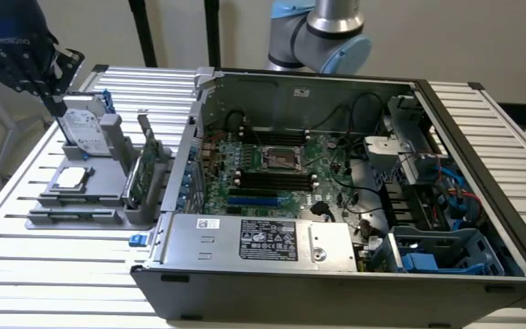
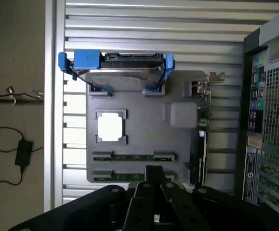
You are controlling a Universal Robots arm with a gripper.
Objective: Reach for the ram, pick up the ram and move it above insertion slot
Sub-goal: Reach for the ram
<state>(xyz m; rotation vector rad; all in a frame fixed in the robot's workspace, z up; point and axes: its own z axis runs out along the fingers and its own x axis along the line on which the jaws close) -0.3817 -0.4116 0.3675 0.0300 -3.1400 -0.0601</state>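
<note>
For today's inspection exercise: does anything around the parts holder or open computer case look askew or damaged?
Nothing stands out: the hard drive and expansion card stand upright in the gray holder, the ram sticks sit in their slots, and the case lies flat.

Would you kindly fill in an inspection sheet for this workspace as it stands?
Surface: silver slatted metal table, carrying grey plastic parts holder.
Job's things: thin green ram stick seated in the holder; dark grey open computer case beside it.
Clutter: silver hard drive in blue caddy, white square processor chip, green expansion card.
Gripper: black gripper shut, nothing held, above the holder's ram end.
Cables: black adapter lead on the floor; wires inside case.
Surroundings: pale wall.
</note>
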